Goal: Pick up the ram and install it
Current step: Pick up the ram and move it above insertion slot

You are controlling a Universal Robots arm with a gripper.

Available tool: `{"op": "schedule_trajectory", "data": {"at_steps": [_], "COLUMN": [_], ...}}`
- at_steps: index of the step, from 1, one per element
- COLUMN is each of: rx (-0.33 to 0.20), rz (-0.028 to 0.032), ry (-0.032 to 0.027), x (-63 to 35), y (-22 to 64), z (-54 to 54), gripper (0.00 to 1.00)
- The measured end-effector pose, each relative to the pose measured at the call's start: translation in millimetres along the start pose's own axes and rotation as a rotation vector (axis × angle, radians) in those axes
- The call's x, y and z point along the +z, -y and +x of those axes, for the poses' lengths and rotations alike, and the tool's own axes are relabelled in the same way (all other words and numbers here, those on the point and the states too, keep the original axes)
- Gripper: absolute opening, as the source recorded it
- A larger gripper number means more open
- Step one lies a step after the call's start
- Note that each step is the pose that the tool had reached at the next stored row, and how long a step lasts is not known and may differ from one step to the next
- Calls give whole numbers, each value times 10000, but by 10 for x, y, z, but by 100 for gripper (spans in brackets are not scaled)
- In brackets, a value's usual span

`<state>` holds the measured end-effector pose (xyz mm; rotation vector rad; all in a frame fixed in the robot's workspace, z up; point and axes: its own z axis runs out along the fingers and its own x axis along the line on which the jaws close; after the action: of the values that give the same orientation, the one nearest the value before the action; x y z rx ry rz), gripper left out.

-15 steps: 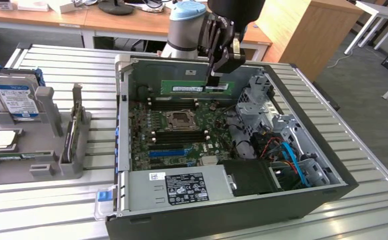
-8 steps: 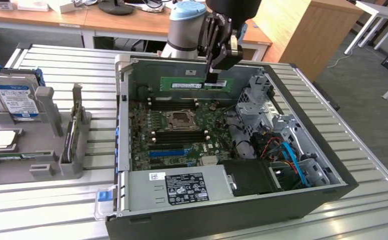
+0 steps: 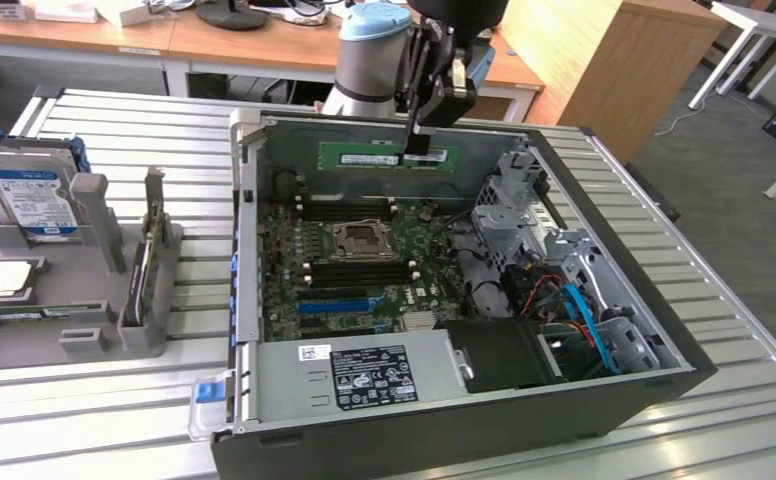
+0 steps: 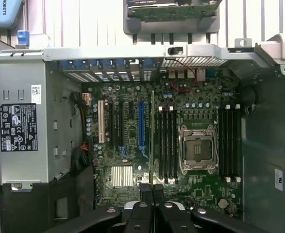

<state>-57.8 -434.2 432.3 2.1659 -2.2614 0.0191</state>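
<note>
The ram (image 3: pixel 375 157) hangs in the air, long side level, pinched near one end by the gripper (image 3: pixel 418 148), whose fingers press together on its top edge. It hovers over the far side of the open computer case (image 3: pixel 495 420), clear of the motherboard (image 3: pixel 361 290) below. In the wrist view the ram (image 4: pixel 152 136) shows edge-on, parallel to the black memory slots (image 4: pixel 167 143) beside the processor socket (image 4: pixel 197 148). The case sits mid-worktop (image 3: pixel 735 400). A grey parts holder (image 3: pixel 81 340) with a hard drive (image 3: pixel 35 200) stands at the exterior view's left edge.
</note>
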Motion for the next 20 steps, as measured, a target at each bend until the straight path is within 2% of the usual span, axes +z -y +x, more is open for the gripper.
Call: {"op": "schedule_trajectory", "data": {"at_steps": [5,14,20], "rx": [6,18,18], "rz": [32,124,139], "ry": [0,4,5], "x": [4,15,16], "y": [-6,-16,-17], "z": [-135,-368,-393], "gripper": [12,12,12]}}
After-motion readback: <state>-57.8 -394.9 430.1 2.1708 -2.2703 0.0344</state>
